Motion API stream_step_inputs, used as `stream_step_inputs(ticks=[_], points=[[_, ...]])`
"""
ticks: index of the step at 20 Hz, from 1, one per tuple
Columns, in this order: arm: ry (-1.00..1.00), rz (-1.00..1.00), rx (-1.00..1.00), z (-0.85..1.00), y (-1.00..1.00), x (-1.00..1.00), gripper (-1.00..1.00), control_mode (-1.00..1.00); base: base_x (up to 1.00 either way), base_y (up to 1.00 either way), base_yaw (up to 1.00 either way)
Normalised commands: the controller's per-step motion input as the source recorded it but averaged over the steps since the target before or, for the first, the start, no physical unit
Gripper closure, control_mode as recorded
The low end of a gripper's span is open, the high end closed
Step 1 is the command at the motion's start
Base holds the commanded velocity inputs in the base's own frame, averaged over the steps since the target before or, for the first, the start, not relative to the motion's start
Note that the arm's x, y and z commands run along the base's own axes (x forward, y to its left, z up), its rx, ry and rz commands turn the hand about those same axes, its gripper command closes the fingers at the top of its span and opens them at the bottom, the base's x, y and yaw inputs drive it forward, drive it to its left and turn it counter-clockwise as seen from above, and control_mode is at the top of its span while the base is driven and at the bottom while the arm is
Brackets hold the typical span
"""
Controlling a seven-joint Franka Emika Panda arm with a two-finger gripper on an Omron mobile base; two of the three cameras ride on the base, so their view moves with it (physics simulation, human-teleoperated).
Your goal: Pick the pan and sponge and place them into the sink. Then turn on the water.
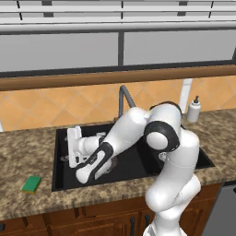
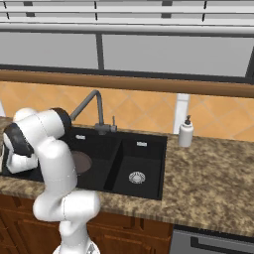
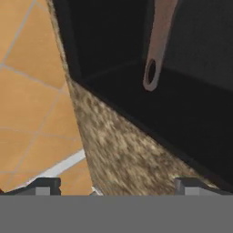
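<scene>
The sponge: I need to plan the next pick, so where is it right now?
In the left base view the sponge lies flat on the granite counter, left of the sink near the counter's front edge.

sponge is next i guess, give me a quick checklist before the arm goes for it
1. Pan in the wide basin of the sink: ok; its handle lies inside the basin.
2. End effector released, fingers wide apart with nothing between them: ok.
3. Sponge still on the counter, left of the sink, lying flat: ok, ready to pick.
4. Space around the sponge free of other things: ok.
5. Faucet off, no stream: ok for now.
6. Arm clear of the sink rim: cannot tell.
</scene>
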Motion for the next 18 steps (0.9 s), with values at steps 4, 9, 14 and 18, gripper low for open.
stream_step_inputs(ticks=[4, 9, 14, 18], points=[[-0.14, 0.21, 0.00, 1.00, -0.17, -0.23, -1.00, -1.00, 0.00, 0.00, 0.00], [-0.05, 0.23, 0.00, 1.00, -0.18, -0.01, -1.00, -1.00, 0.00, 0.00, 0.00], [-0.04, 0.20, 0.05, 1.00, -0.31, 0.00, -1.00, -1.00, 0.00, 0.00, 0.00], [-0.03, 0.20, 0.11, 1.00, -0.48, 0.00, -1.00, -1.00, 0.00, 0.00, 0.00]])
